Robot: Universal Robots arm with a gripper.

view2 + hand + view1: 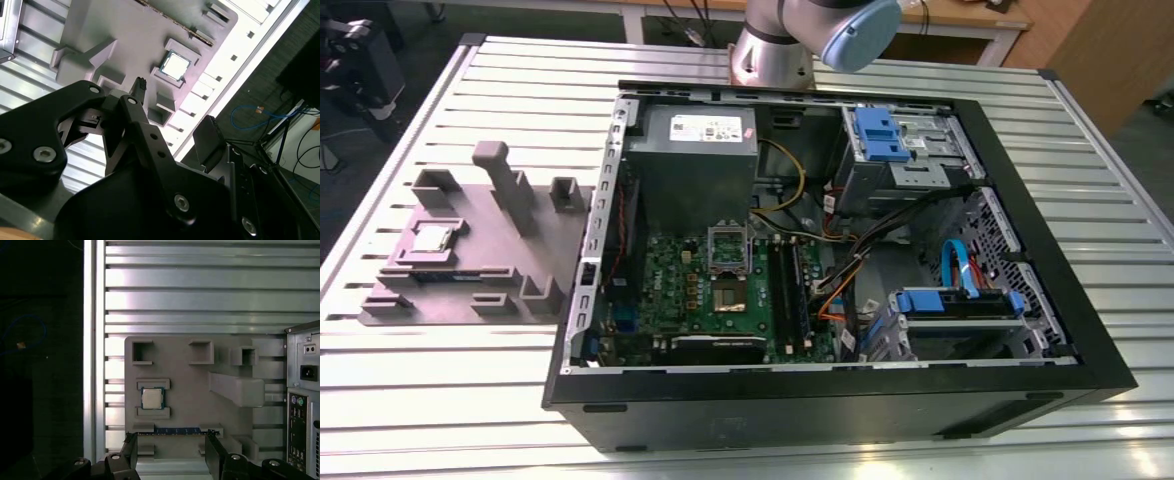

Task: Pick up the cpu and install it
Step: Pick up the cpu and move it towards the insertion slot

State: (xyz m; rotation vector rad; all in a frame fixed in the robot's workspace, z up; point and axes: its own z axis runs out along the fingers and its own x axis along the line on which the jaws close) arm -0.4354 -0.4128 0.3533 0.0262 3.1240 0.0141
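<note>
**A:** Where's the cpu?

**B:** On the exterior view's left. The grey fixture tray [507, 225] sits on the slatted table [454, 400]. The cpu [430, 238] lies flat in a shallow square pocket on the tray's left part, metal face up.

**A:** Your pincer?

**B:** My pincer [172, 460] is part open, with nothing in it. In the first wrist view my fingers [131, 452] reach over one edge of the tray. The cpu lies out ahead of the fingertips, well apart from them. It is closer to one finger's line than the other's. A long memory stick [182, 430] stands on edge in its slot between the fingertips and the cpu. The second wrist view agrees: the chip sits in its pocket beyond the tips.

**A:** And to the right?

**B:** The open computer case [1067, 330] is just right of the tray, lying on its side. The motherboard [680, 280] is on its floor, with the socket [731, 293] near the board's middle, contacts exposed. The grey power-supply box [691, 170] is at the case's far left. My arm [781, 45] rises beyond the case's far wall.
</note>
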